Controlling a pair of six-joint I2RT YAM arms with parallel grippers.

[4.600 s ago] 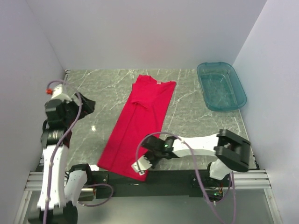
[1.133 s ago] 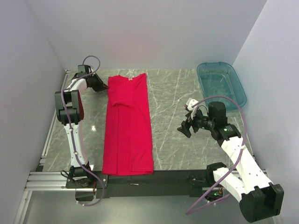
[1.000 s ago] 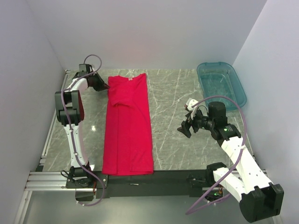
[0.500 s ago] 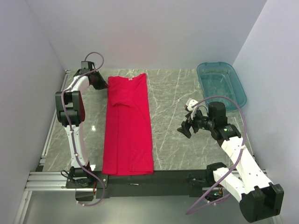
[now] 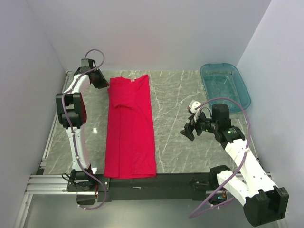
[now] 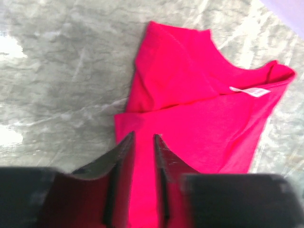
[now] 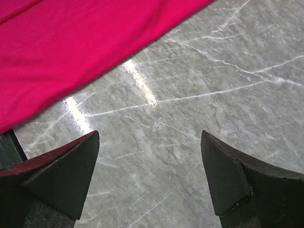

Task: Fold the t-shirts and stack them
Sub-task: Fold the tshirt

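Grey marble desk (image 5: 180, 95) carries the bright red fabric t-shirt (image 5: 130, 133), folded long and flat from 11 to 7 o'clock, teal plastic tub (image 5: 224, 88) at 2, right pincer (image 5: 186, 132) gaping wide at 4, left pincer (image 6: 143, 138) barely parted over the shirt's 11 o'clock corner.

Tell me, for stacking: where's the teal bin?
Top view: the teal bin sits at the far right corner of the table, beyond the right gripper, apart from the red t-shirt.
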